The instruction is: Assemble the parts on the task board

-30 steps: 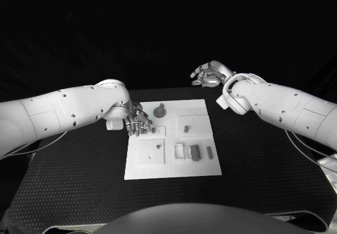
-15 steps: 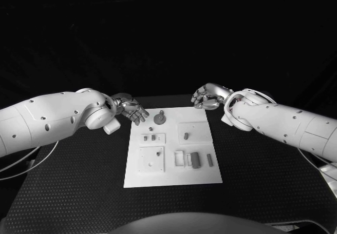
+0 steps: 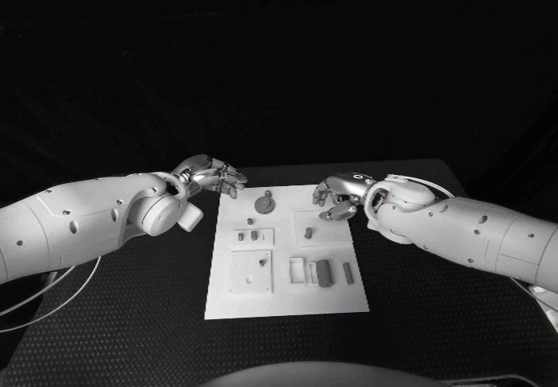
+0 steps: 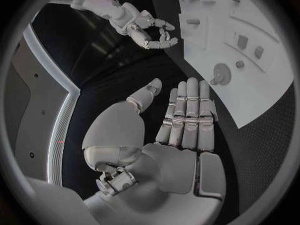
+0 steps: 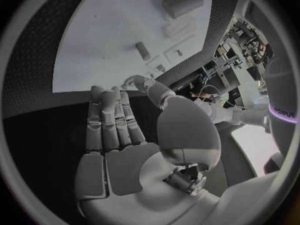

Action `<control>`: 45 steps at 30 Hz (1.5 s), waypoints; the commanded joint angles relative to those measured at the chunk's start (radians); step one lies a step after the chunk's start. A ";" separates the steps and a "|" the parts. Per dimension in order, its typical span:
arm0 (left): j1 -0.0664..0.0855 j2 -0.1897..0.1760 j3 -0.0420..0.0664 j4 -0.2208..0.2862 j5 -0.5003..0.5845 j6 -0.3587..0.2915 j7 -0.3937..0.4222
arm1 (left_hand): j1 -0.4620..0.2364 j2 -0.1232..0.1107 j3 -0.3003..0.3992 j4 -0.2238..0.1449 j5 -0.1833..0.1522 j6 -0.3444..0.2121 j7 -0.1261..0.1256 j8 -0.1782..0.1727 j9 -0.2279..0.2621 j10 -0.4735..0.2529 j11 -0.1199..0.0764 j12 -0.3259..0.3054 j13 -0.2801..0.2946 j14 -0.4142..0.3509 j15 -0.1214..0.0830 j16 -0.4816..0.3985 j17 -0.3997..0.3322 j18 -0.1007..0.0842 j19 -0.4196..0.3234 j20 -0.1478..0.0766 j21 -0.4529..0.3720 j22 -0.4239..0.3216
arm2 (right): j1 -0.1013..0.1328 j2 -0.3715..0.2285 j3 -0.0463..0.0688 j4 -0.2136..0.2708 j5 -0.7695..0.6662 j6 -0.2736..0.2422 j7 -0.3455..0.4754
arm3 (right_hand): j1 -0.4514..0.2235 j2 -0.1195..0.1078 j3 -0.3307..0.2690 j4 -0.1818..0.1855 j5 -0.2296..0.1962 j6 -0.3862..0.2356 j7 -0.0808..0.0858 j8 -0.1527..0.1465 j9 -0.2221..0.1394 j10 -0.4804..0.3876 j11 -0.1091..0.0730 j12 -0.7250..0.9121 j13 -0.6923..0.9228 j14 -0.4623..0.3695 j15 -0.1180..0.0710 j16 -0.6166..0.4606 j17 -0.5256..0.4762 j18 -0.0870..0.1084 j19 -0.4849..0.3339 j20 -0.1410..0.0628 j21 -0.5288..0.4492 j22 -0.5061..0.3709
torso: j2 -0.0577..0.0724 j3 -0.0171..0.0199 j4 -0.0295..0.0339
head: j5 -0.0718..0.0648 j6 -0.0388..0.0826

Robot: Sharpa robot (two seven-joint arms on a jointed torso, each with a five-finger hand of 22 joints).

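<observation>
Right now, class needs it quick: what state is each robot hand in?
Left hand: open, fingers extended, holding nothing.
Right hand: open, fingers apart, holding nothing.

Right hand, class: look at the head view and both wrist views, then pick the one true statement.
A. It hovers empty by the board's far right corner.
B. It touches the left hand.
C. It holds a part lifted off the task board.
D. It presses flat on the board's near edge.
A: the right hand hangs by the far right corner of the task board with nothing in its fingers, well apart from the left hand.
</observation>
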 commanded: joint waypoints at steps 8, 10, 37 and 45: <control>-0.014 0.014 0.003 -0.027 0.119 -0.036 0.112 | 0.005 -0.007 -0.013 0.000 -0.001 0.003 -0.004 0.002 0.002 0.004 -0.004 0.007 -0.003 0.006 0.000 -0.009 -0.006 0.007 -0.005 0.001 0.001 -0.008 | -0.018 0.025 -0.035 -0.002 -0.122 0.003 -0.028 | 0.002 -0.036 -0.004 0.028 0.001 -0.016 -0.014 -0.006 -0.006 -0.011 0.008 -0.033 -0.020 -0.013 0.009 -0.001 0.001 0.015 -0.011 0.002 -0.009 0.009 | 0.000 0.0010 0.0013 | 0.001 0.004; -0.015 0.016 0.003 -0.029 0.119 -0.035 0.114 | 0.004 -0.006 -0.014 0.001 -0.001 0.004 -0.004 0.003 0.002 0.006 -0.005 0.008 -0.003 0.008 0.000 -0.009 -0.007 0.007 -0.005 0.001 0.001 -0.009 | -0.021 0.030 -0.037 -0.003 -0.127 -0.004 -0.029 | 0.003 -0.036 -0.004 0.029 0.001 -0.017 -0.015 -0.006 -0.006 -0.010 0.008 -0.034 -0.021 -0.014 0.010 0.000 0.001 0.015 -0.011 0.002 -0.009 0.009 | 0.000 0.0012 0.0017 | 0.002 0.004; -0.015 0.031 0.006 -0.046 0.154 -0.016 0.096 | -0.009 0.000 -0.023 0.007 -0.001 0.007 0.002 0.003 0.001 0.011 -0.006 0.010 -0.006 0.019 -0.001 -0.013 -0.009 0.009 0.002 0.001 0.001 -0.018 | -0.041 0.058 -0.053 0.012 -0.132 -0.031 -0.011 | 0.050 0.047 -0.009 -0.004 0.002 0.054 -0.012 0.045 0.007 0.083 -0.023 -0.019 0.008 0.008 -0.021 0.013 0.000 0.015 0.013 -0.007 -0.011 0.026 | 0.000 0.0015 0.0003 | 0.012 -0.006; -0.015 0.029 0.006 -0.046 0.157 -0.009 0.089 | -0.020 -0.001 -0.030 0.010 -0.002 0.005 0.003 0.001 0.001 0.009 -0.005 0.009 -0.008 0.019 0.000 -0.016 -0.011 0.009 0.001 0.001 0.000 -0.022 | -0.041 0.059 -0.053 0.001 -0.144 -0.036 -0.018 | 0.061 0.099 0.004 -0.027 0.003 0.098 -0.021 0.062 0.009 0.127 -0.041 -0.005 0.030 0.019 -0.038 0.012 -0.002 0.015 0.023 -0.011 -0.013 0.028 | 0.000 0.0015 0.0004 | 0.012 -0.010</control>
